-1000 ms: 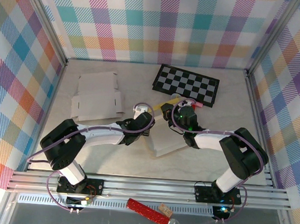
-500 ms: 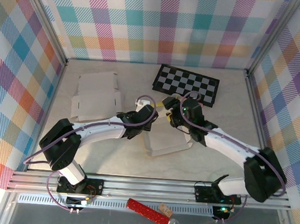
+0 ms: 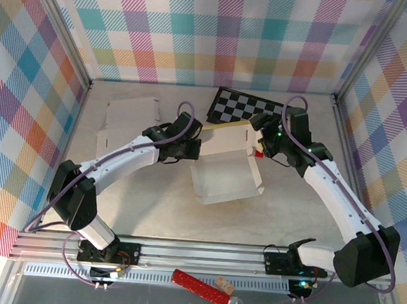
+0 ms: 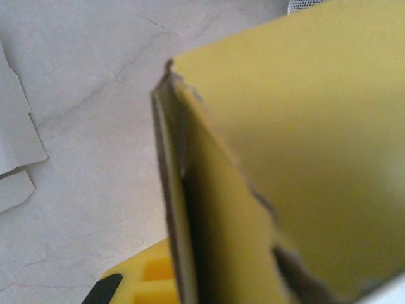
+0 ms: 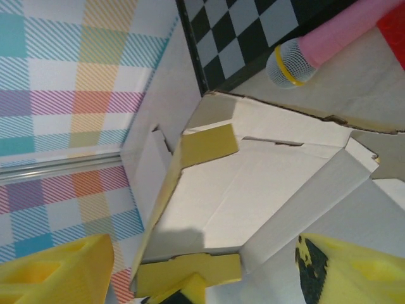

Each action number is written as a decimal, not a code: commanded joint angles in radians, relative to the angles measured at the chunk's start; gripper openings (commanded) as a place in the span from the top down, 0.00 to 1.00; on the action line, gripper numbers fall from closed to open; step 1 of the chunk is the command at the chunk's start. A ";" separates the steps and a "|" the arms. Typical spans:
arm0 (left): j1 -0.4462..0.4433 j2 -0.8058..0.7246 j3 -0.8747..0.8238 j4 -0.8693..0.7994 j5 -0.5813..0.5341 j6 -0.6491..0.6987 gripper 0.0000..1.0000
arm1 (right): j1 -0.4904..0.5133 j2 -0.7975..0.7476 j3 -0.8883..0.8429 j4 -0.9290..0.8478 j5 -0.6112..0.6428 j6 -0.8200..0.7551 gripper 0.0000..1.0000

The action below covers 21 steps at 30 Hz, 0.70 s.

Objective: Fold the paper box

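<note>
While I steady the white cardboard paper box (image 3: pixel 224 176) just in front of the black-and-grey checkered board (image 3: pixel 235 105), the left gripper (image 3: pixel 192 149) is clamped on its left wall so it stands up | right gripper (image 3: pixel 259 141): jaws wide, beside the right wall, free for the next fold

The paper box (image 3: pixel 224 175) is showing matt white card, and in the left wrist view it is showing a yellow face and a rough, fibrous cut edge. The tabletop (image 3: pixel 149 211) is looking like smooth, pale, veined stone. The checkerboard (image 3: pixel 235 106) is giving off a slight sheen. The fingers (image 5: pixel 354 275) of the right claw (image 3: pixel 261 137) are gleaming as yellow plastic. The rails (image 3: pixel 202 254) are looking like brushed metal.
</note>
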 commanded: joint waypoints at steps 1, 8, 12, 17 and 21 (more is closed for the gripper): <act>0.027 0.010 0.039 -0.075 0.100 0.020 1.00 | -0.010 0.035 0.041 -0.077 -0.044 -0.061 0.25; 0.046 0.011 0.060 -0.100 0.141 0.036 1.00 | -0.040 0.073 0.060 -0.067 -0.072 -0.082 0.33; 0.070 0.012 0.063 -0.098 0.189 0.033 1.00 | -0.057 0.070 0.070 -0.096 -0.075 -0.121 0.32; 0.108 0.029 0.100 -0.116 0.281 0.079 1.00 | -0.172 0.032 0.046 -0.040 -0.195 -0.289 0.32; 0.163 0.050 0.118 -0.114 0.400 0.137 1.00 | -0.294 0.056 0.049 -0.018 -0.340 -0.449 0.45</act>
